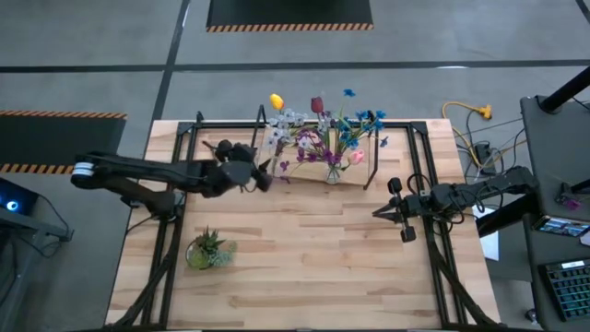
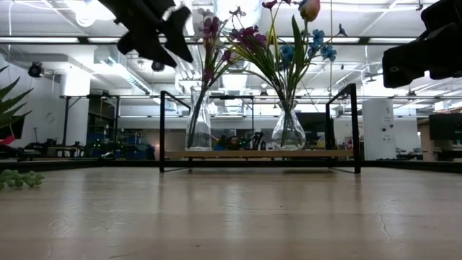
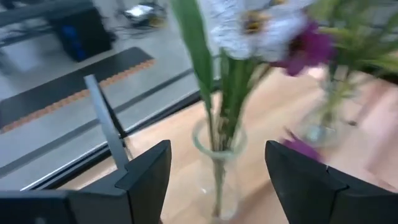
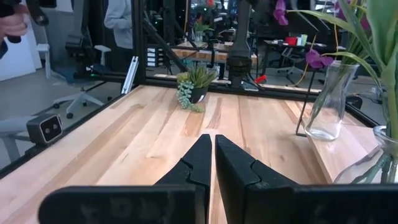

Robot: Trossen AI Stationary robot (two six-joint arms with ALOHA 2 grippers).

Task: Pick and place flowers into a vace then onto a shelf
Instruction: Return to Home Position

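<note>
On the bench (image 1: 304,267), at twelve o'clock, the shelf (image 2: 260,154) carries two clear vases (image 2: 199,126) whose flowers (image 2: 245,36) run off the low view's top and largely hide the glass from above, the left pincer (image 1: 265,175) gaping wide and empty at their nine o'clock, the right pincer (image 1: 377,212) pinched together at four o'clock.

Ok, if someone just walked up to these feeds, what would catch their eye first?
The colourful flowers, bunched in the left vase and the right vase, both standing on the shelf at the far edge of the table. Next, the left gripper, open beside the left vase; the right gripper is shut over the table's right side.
</note>
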